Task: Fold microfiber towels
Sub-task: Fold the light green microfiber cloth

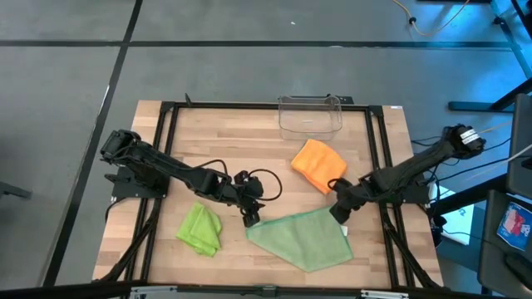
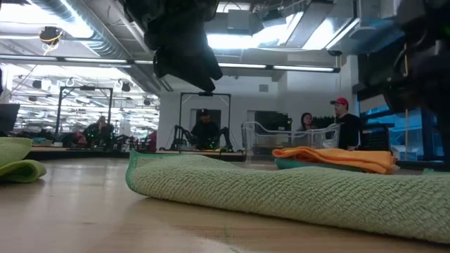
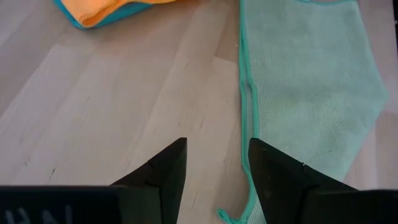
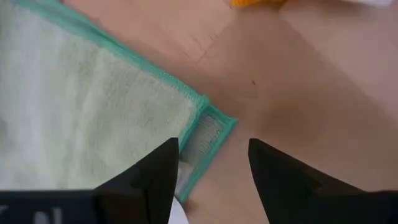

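Note:
The pale sage towel (image 1: 303,239) lies flat on the table near the front edge. My left gripper (image 1: 249,218) hovers open over its left corner (image 3: 227,214), with the teal-hemmed edge (image 3: 247,106) running past one finger. My right gripper (image 1: 339,212) hovers open above the towel's right far corner (image 4: 208,134). In the low view my left gripper stands clear above the cloth (image 2: 281,190). The orange towel (image 1: 318,164) rests on the teal one (image 3: 74,22), behind the sage towel. The lime green towel (image 1: 201,230) lies crumpled at the front left.
A clear plastic bin (image 1: 310,116) stands at the table's far edge, behind the orange towel. A black frame (image 1: 166,124) runs around the tabletop. Bare wood (image 1: 233,158) lies between the arms. People stand in the room beyond the table (image 2: 341,119).

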You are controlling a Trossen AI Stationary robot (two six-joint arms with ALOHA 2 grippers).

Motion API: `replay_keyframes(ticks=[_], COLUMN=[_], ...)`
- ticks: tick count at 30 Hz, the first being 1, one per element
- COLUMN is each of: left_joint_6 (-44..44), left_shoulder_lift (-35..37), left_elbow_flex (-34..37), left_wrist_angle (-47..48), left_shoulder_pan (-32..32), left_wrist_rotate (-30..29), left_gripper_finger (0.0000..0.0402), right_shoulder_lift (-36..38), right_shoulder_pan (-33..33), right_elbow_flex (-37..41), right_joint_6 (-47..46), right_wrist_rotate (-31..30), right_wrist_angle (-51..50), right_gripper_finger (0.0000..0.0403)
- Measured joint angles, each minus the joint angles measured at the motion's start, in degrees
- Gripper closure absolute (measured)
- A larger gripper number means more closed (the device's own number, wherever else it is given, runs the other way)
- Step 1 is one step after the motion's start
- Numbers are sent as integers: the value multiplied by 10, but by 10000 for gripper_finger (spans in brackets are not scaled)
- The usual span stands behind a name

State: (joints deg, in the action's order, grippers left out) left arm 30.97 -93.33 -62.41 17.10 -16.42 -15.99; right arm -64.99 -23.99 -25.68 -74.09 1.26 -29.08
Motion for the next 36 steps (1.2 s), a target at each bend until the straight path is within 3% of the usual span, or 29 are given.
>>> replay_keyframes(ticks=[7,26,30,36], left_joint_6=[-17,-32,-32,-32], left_shoulder_lift=[0,1,1,1], left_elbow_flex=[0,0,0,0], left_wrist_angle=[0,0,0,0], left_shoulder_pan=[2,3,3,3], left_wrist_rotate=[0,-1,-1,-17], left_gripper_finger=[237,237,237,237], right_shoulder_lift=[3,-31,-32,-32], right_shoulder_pan=[-7,-7,-6,-6], right_elbow_flex=[71,74,75,76], right_joint_6=[-35,-39,-63,-64], right_wrist_rotate=[1,-56,-70,-75], right_wrist_angle=[143,195,192,182], right_gripper_finger=[205,210,249,363])
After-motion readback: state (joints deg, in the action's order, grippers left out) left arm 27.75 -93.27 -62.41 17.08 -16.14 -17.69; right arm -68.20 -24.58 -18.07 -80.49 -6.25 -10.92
